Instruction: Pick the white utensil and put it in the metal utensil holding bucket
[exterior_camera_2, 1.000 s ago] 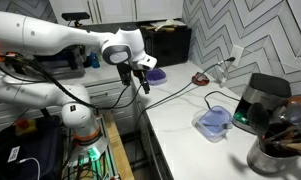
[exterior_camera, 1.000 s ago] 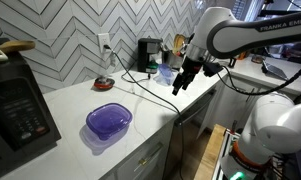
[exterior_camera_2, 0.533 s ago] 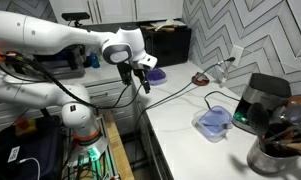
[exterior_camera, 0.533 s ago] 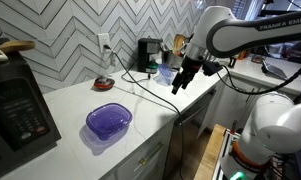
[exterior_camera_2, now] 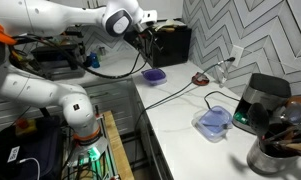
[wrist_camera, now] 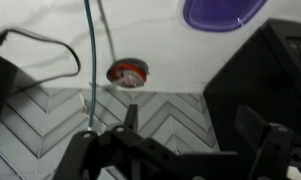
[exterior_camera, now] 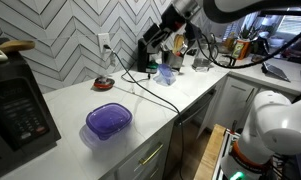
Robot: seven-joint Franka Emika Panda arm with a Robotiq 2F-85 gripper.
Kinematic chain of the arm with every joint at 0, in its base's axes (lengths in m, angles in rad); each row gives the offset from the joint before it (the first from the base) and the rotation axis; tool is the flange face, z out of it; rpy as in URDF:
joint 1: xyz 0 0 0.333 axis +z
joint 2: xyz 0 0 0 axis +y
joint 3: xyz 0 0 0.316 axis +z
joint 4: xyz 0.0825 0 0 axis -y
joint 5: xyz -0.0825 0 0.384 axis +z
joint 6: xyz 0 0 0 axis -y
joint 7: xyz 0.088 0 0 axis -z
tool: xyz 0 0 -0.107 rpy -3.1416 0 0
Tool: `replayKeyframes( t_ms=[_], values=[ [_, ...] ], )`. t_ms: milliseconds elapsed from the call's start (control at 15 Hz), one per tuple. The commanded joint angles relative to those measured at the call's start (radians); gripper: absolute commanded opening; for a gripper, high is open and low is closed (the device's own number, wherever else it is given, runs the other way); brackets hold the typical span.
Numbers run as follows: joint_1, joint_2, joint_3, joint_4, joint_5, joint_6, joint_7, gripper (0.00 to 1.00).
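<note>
Containers first. The purple bowl sits on the smooth white countertop. It is translucent plastic with rounded corners, and we see nothing inside it. Toward the wall from the purple bowl lies a small red dish, round and shallow; what it holds is too small to tell. Farther along the counter from the purple bowl stands a clear plastic container with a bluish tint, and its contents are not readable. A boxy black coffee maker is at that same end.

Right at the far end from the purple bowl we find the metal bucket, a shiny cylinder with dark utensils standing up in it. As for the white utensil, we can pick it out on top of the microwave.

Up top, the gripper hangs high over the counter, well apart from the purple bowl. In the wrist view its black fingers are spread wide with nothing between them.

Behind the purple bowl runs a glossy chevron tile backsplash. A thin teal cable crosses the counter on the wall side of the purple bowl.
</note>
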Motion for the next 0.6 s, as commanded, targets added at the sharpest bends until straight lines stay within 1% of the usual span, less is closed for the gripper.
replayKeyframes(
  t_ms=[0,133,200,267,400,533],
  values=[
    [0.044,0.162,0.004,0.229,0.027,0.144,-0.02,1.0],
    [0.075,0.244,0.0,0.357,0.049,0.235,-0.014,1.0],
    [0.105,0.273,-0.012,0.398,0.064,0.282,-0.044,1.0],
    [0.054,0.187,0.014,0.298,0.023,0.231,-0.002,1.0],
    [0.075,0.249,0.012,0.379,0.036,0.264,-0.01,1.0],
    [0.079,0.275,0.01,0.402,0.039,0.269,-0.013,1.0]
  ],
)
